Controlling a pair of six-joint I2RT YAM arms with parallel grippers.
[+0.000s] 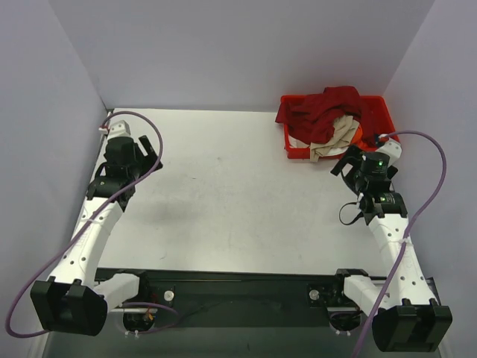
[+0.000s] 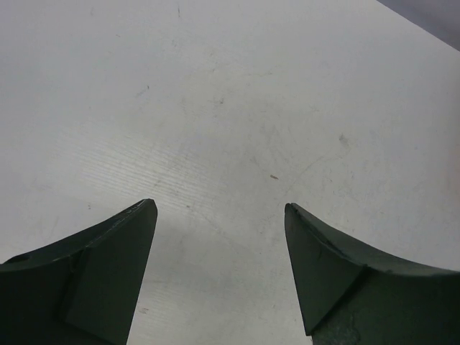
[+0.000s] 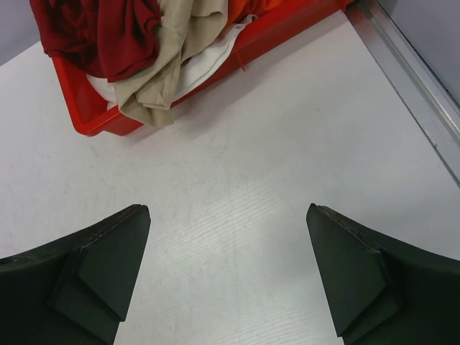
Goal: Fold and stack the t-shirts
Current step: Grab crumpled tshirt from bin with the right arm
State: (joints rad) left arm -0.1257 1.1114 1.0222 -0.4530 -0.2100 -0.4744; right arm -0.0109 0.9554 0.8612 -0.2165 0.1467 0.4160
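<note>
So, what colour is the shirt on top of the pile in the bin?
The top shirt is dark red; the top external view shows it best.

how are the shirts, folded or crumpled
Crumpled: the shirts lie heaped in the bin, the tan shirt draping over its rim.

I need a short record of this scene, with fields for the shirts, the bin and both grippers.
shirts: dark red shirt, tan shirt and white shirt, heaped unfolded in the bin
bin: red, at the table's far right
left gripper: open, empty, above bare table
right gripper: open, empty, just before the bin
folded stack: none yet
</note>
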